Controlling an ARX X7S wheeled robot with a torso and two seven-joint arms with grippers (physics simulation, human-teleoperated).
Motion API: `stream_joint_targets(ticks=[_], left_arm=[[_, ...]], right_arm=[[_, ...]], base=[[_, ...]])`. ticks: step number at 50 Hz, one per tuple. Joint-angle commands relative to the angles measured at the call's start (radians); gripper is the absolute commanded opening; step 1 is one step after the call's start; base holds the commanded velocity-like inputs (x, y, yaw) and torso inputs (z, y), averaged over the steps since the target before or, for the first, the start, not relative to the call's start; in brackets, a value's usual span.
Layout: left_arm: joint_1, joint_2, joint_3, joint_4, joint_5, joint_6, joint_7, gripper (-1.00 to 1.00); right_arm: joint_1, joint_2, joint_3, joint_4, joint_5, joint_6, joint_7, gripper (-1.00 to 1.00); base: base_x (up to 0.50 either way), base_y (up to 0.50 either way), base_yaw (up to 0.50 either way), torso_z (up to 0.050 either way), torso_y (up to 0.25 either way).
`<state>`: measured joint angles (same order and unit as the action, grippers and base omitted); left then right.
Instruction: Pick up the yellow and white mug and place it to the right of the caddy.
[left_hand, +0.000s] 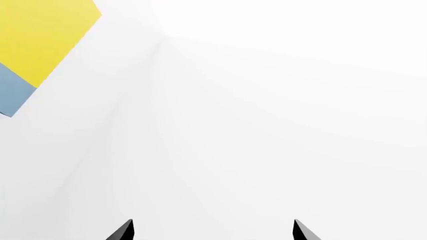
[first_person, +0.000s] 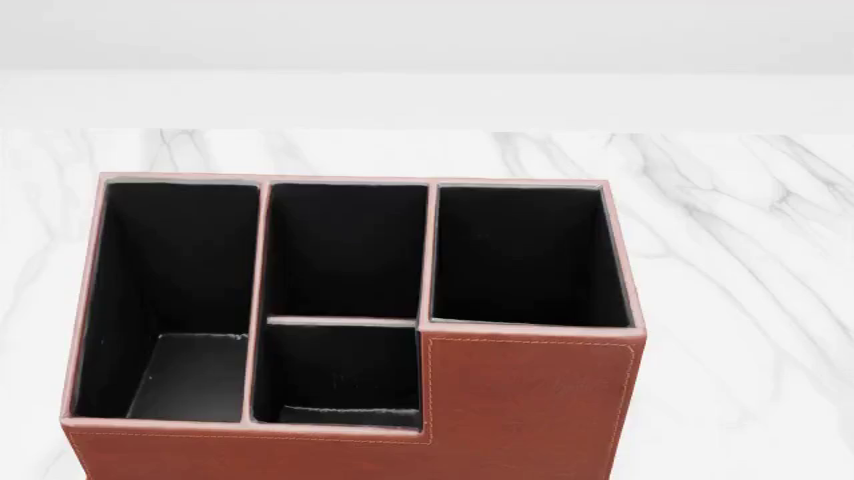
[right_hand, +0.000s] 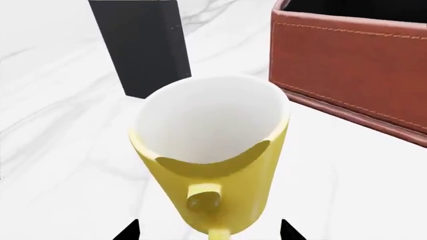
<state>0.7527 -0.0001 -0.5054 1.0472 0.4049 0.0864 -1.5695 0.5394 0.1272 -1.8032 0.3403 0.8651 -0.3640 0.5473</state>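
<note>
Caddy (first_person: 534, 400): reddish-brown exterior with lighter stitching along the edges; all four compartments lined black

Mug (right_hand: 220, 190): yellow outside and handle, white inside

Worktop (first_person: 747, 250): white marble with faint grey veining

Upright object (right_hand: 143, 45) beside the mug: plain black

Left wrist view: near-white surroundings, one panel (left_hand: 33, 45) yellow above, grey-blue below

Visible gripper fingertips (right_hand: 127, 232): black

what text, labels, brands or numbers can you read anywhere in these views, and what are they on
None: no readable text, label, brand or number shows in any view.
The caddy shows only plain leather-look faces and stitching.
The yellow and white mug is unprinted on the side that shows.
The black upright book shows a blank face.
The yellow and blue panel in the left wrist view carries no marks.
</note>
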Motion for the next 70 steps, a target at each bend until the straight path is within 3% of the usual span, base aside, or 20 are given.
stream_joint_targets(ticks=[1, 8, 9, 39, 56, 70], left_arm=[[-0.003, 0.000, 0.006, 0.000, 0.007, -0.004, 0.000, 1.00], [-0.003, 0.000, 0.006, 0.000, 0.006, -0.004, 0.000, 1.00], [-0.003, 0.000, 0.004, 0.000, 0.004, -0.003, 0.000, 1.00], [0.013, 0.000, -0.020, 0.000, -0.021, 0.016, -0.001, 1.00], [0.001, 0.000, -0.001, 0.000, -0.002, 0.003, 0.000, 1.00], [0.001, 0.000, -0.003, 0.000, -0.004, 0.003, 0.000, 1.00]], right_arm=[[-0.005, -0.015, 0.008, 0.030, 0.010, 0.002, -0.033, 1.00], [-0.007, -0.029, 0.020, 0.067, 0.036, 0.018, -0.056, 1.00], [-0.006, -0.029, 0.022, 0.068, 0.042, 0.022, -0.060, -1.00], [0.000, -0.022, 0.020, 0.037, 0.007, 0.056, -0.021, -1.00], [0.136, 0.049, -0.051, -0.345, -0.263, 0.231, 0.347, -1.00], [0.205, 0.058, -0.077, -0.550, -0.353, 0.390, 0.488, -1.00]], base=[[0.00, 0.00, 0.00, 0.000, 0.000], [0.00, 0.00, 0.00, 0.000, 0.000], [0.00, 0.00, 0.00, 0.000, 0.000], [0.00, 0.00, 0.00, 0.000, 0.000], [0.00, 0.00, 0.00, 0.000, 0.000], [0.00, 0.00, 0.00, 0.000, 0.000]])
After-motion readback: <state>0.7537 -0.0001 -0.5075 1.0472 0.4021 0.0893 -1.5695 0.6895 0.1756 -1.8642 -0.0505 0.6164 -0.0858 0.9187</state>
